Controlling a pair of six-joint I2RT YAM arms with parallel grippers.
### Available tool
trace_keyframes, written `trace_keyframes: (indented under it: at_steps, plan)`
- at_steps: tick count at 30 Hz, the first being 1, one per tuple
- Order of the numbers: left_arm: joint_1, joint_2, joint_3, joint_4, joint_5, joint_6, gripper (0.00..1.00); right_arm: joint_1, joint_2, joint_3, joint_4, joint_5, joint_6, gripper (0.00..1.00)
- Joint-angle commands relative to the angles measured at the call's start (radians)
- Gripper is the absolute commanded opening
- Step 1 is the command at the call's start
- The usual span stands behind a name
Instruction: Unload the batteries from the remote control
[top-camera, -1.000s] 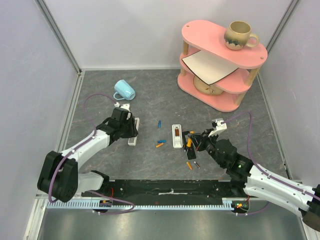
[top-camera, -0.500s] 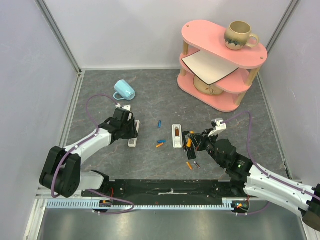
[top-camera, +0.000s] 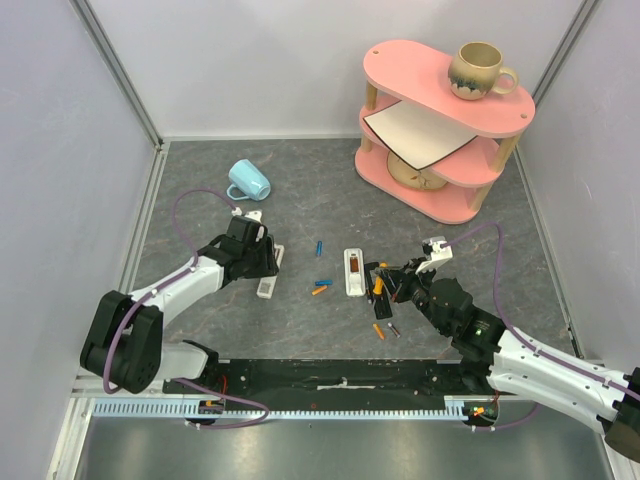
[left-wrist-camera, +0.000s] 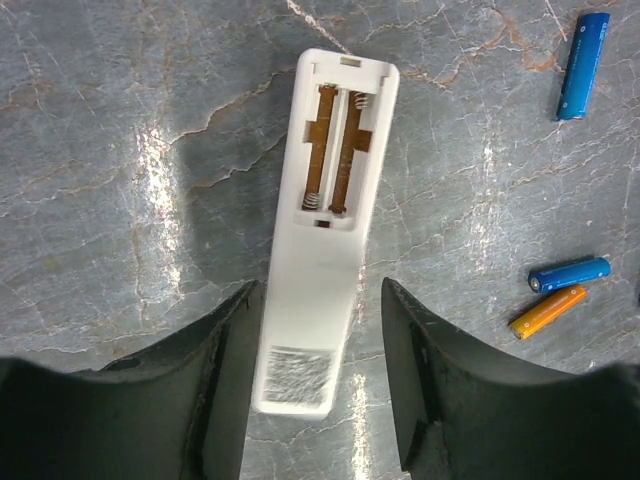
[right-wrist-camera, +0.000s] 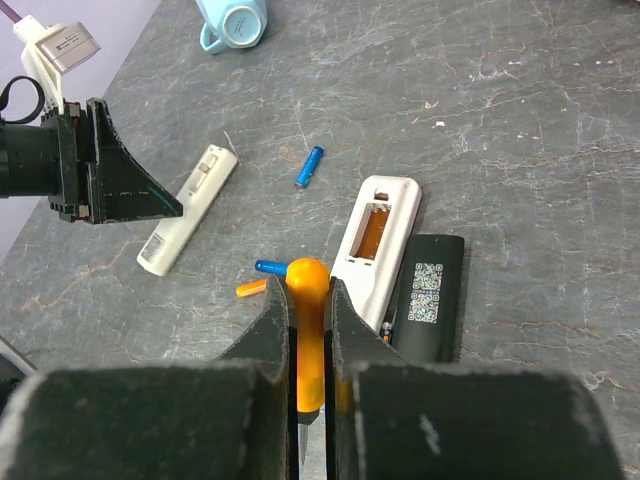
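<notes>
Showing QR label (right-wrist-camera: 425, 287) on black remote (right-wrist-camera: 432, 303), lettering illegible

Two white remotes (right-wrist-camera: 188, 208), one black remote (right-wrist-camera: 428, 295), two blue batteries (right-wrist-camera: 310, 165), two orange batteries (right-wrist-camera: 250, 289), one dark grey battery (top-camera: 393, 328), two mugs (top-camera: 248, 180).

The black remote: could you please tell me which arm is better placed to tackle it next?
Probably the right. The right gripper is shut on the orange-handled screwdriver close beside the black remote. The left gripper is open astride a white remote with an empty battery bay, farther away.
</notes>
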Motion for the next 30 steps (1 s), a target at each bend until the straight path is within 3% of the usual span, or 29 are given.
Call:
trace_keyframes:
  at_steps: [1,7,20,30]
  plan:
    - [0.005,0.006,-0.012,0.046,0.010,-0.028,0.59,0.002,-0.001,0.031,0.037,0.005,0.005,0.00]
    - [0.005,-0.007,-0.018,0.049,0.010,-0.025,0.72,0.002,-0.001,0.032,0.037,0.006,0.007,0.00]
    - [0.006,-0.027,0.009,0.022,0.060,0.004,0.75,0.002,0.008,0.034,0.042,0.003,0.007,0.00]
    - [0.003,-0.169,0.008,0.014,0.132,0.006,0.84,0.002,0.040,0.048,0.060,-0.010,0.001,0.00]
